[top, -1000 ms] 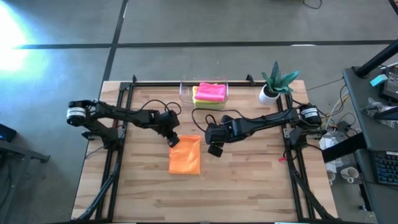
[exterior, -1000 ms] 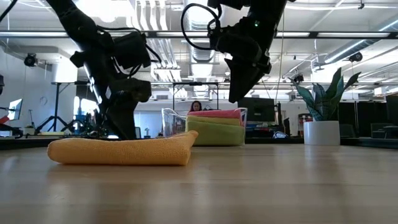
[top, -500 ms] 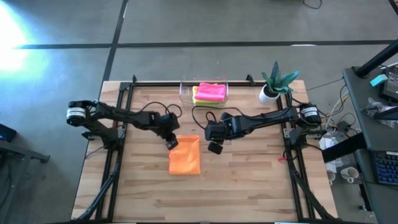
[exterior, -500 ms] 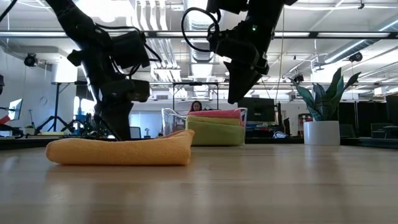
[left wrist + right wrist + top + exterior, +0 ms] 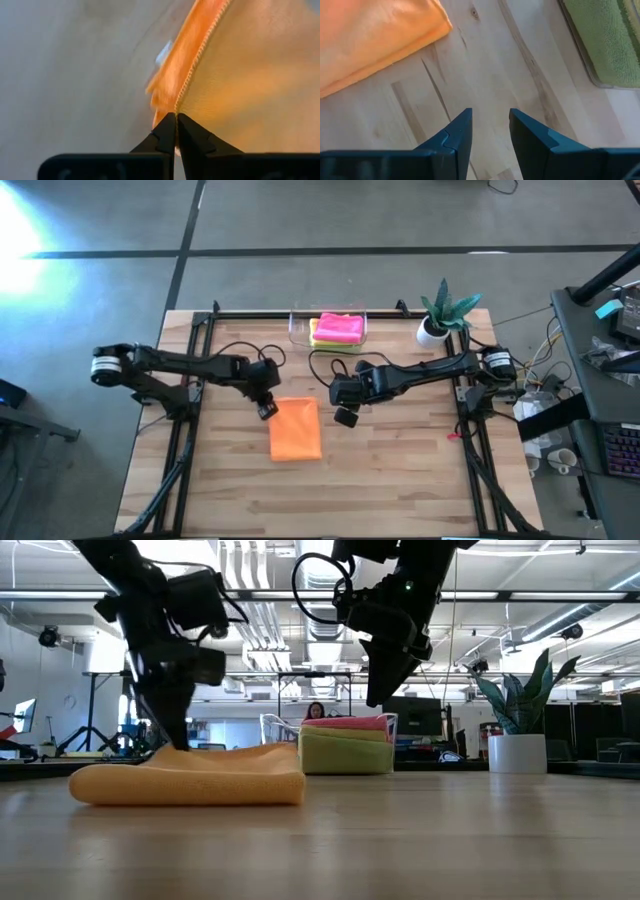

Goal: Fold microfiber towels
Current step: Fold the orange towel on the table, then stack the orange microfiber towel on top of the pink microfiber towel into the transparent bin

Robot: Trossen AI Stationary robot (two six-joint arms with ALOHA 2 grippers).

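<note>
An orange microfiber towel (image 5: pixel 297 432) lies folded on the wooden table, near its middle. My left gripper (image 5: pixel 266 410) stands at the towel's far left corner and is shut on it. My right gripper (image 5: pixel 345 418) hangs open above bare wood to the right of the towel, touching nothing. In the right wrist view the orange towel (image 5: pixel 370 35) lies beyond my right gripper (image 5: pixel 490 117). Pink, yellow and green folded towels (image 5: pixel 338 330) sit stacked in a clear bin (image 5: pixel 298 328) at the far edge. My left gripper pinches the orange towel's stitched edge (image 5: pixel 186 95) between its two fingertips, at the far left corner. The fingers slant down from the table's left. One layer or several, I cannot tell. The pinched corner (image 5: pixel 185 752) is raised a little; the rest lies on the table.
A potted plant (image 5: pixel 440 315) stands at the far right corner. Black frame rails (image 5: pixel 190 430) run along the table's left and right sides. Bare wood lies open in the near half of the table (image 5: pixel 400 490).
My left gripper has shut on the towel's far left corner. It has then risen a little and drawn back toward the table's left edge. The towel's far left corner has come up with it, while the rest of the towel stays flat.
</note>
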